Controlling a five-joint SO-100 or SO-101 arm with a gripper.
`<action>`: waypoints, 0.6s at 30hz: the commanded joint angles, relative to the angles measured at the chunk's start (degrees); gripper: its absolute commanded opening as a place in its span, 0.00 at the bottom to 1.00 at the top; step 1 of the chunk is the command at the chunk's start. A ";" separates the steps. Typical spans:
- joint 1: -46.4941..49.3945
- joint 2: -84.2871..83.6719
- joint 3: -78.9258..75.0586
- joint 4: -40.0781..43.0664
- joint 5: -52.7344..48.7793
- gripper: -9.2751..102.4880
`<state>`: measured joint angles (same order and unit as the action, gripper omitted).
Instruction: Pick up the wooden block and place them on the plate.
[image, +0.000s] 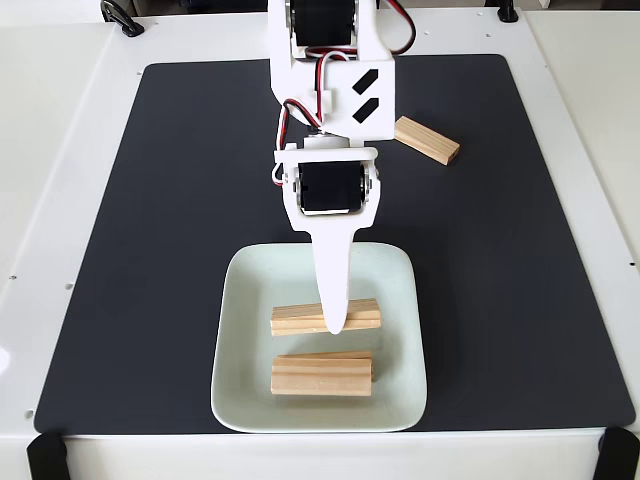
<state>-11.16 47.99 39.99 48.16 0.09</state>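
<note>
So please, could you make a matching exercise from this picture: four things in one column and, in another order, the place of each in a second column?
Things:
1. upper block over the plate
2. lower block on the plate
3. block off the plate
4. plate

Places:
a. on the dark mat, upper right in the fixed view
b. in the gripper
c. near the front edge of the mat
d. nearest the plate's front rim

Pairs: 1-b, 2-d, 3-a, 4-c
</note>
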 joint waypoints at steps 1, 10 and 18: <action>1.05 1.32 -2.20 -0.88 -0.70 0.11; 2.20 1.76 -2.90 5.10 -0.18 0.42; 2.11 5.19 -2.02 7.21 0.00 0.54</action>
<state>-8.53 48.34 39.99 55.02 -0.26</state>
